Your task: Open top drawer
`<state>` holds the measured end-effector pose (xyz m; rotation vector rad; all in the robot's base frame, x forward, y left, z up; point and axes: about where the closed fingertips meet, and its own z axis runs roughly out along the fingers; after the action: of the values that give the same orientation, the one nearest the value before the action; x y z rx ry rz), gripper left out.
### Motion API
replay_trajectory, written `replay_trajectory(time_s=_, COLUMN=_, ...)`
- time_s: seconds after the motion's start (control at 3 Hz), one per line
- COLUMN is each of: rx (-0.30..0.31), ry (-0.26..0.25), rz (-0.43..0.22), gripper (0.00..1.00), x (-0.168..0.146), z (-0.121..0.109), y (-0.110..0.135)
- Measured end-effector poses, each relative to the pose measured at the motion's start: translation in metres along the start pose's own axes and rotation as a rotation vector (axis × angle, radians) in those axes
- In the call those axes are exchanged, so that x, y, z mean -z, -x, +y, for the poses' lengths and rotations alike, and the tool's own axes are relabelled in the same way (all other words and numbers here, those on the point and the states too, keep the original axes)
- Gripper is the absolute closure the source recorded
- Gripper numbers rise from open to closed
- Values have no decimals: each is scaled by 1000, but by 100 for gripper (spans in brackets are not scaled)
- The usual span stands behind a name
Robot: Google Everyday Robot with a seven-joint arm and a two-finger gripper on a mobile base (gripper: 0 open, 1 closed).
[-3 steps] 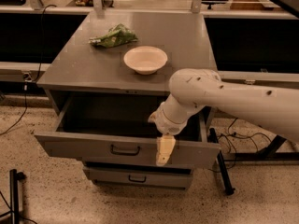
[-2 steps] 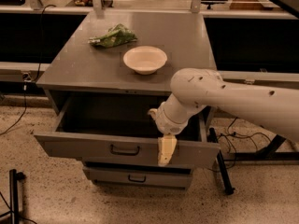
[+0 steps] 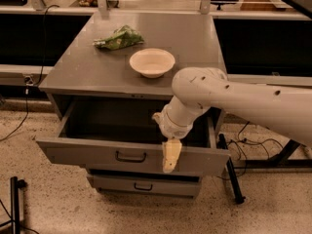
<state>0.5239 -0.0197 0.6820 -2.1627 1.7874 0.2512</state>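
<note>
The top drawer is pulled well out from under the grey cabinet top; its plain grey inside shows as dark and nothing is seen in it. A small black bar handle sits centred on its front. My gripper hangs down from the white arm, in front of the drawer's front panel right of the handle and apart from it. One pale finger shows clearly, the other only as a small tip.
A white bowl and a green bag lie on the cabinet top. A narrower lower drawer shows below, shut. A black leg and cables are on the floor at right. A black stand is at lower left.
</note>
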Motion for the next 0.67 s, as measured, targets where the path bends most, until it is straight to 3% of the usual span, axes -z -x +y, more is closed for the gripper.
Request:
replay_trajectory(time_s=0.33, rx=35, ry=8, rz=33, gripper=18, x=29, z=1, y=28)
replay_trajectory(time_s=0.67, rx=51, ry=0, rz=78, gripper=42, x=64, z=6, y=53)
